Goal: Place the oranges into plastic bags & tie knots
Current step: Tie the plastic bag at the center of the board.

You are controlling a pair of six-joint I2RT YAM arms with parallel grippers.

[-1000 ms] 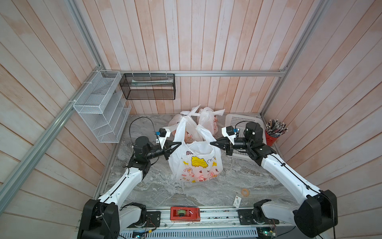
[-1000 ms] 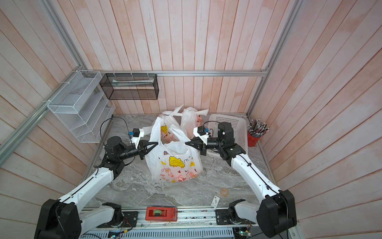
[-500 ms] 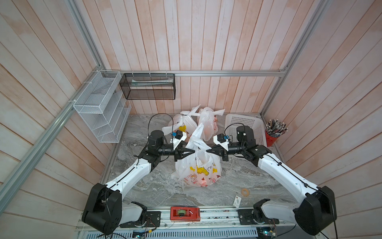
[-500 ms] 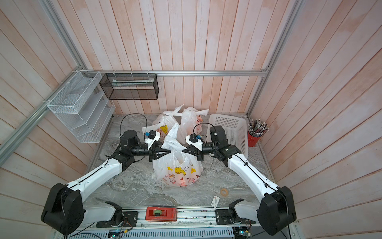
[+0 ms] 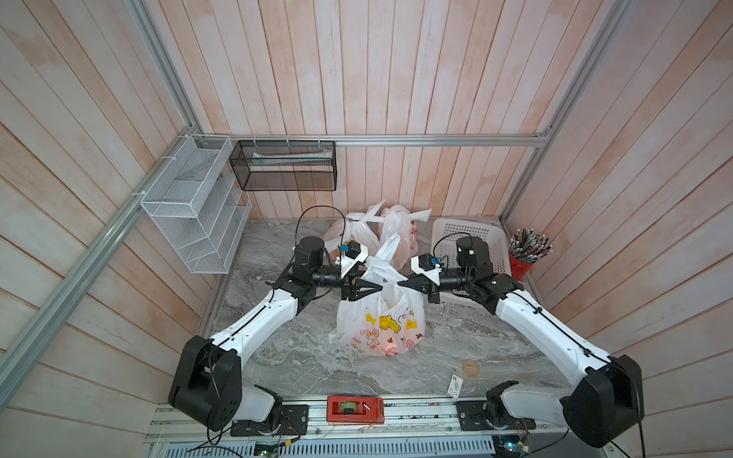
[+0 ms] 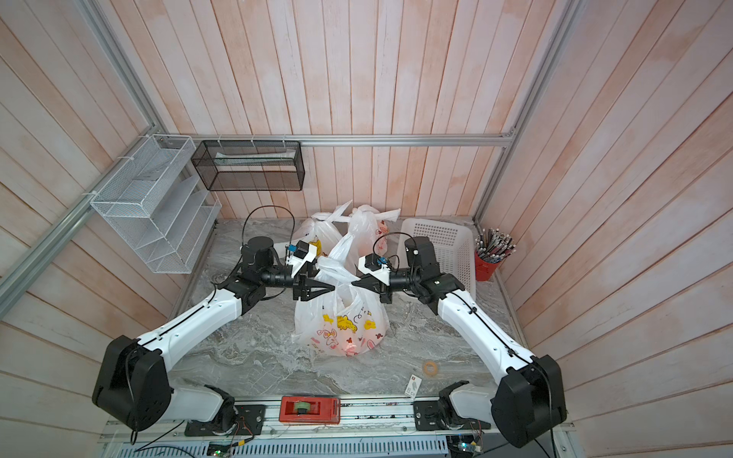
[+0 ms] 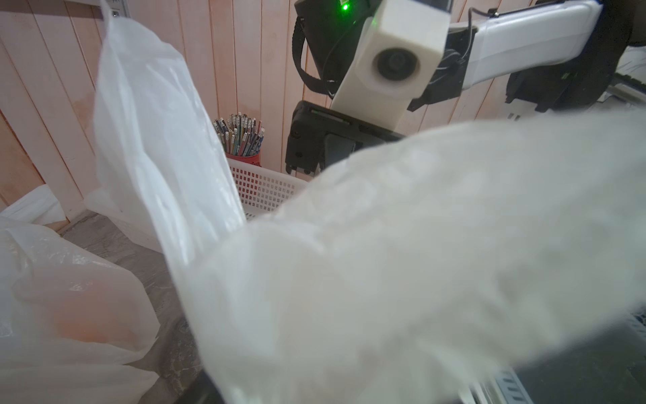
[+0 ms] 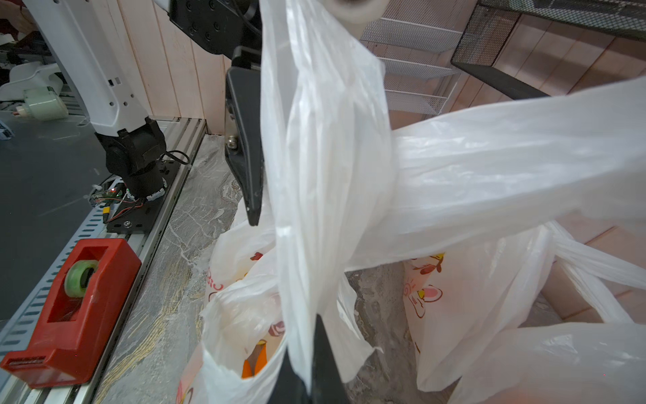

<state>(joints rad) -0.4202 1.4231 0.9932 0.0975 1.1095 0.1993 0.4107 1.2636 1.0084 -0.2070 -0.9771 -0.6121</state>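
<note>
A printed plastic bag [image 5: 380, 329] stands mid-table, and a sliver of an orange [image 8: 252, 367] shows in its mouth. Its two handle strips [image 8: 328, 157] cross in a loose twist above it. My right gripper [image 8: 309, 370] is shut on one strip. My left gripper [image 5: 378, 285] faces it from across the bag, open, with one of its fingers [image 8: 248, 157] beside the strip. Blurred plastic covers the jaws in the left wrist view. Two more plastic bags [image 5: 351, 234] [image 5: 400, 234] sit behind with knots [image 5: 367, 216] on top, and oranges [image 7: 87, 321] show through one.
A white perforated basket [image 5: 468, 234] and a red cup of pencils [image 5: 523, 261] stand at the back right. A red tape dispenser [image 5: 355, 410] sits on the front rail, with a tape ring [image 5: 470, 367] and a card [image 5: 456, 385] nearby. Wire shelves [image 5: 190, 206] hang on the left wall.
The left arm swung inward until the grippers nearly meet over the bag. The handles went slack and the left gripper opened off its strip.
</note>
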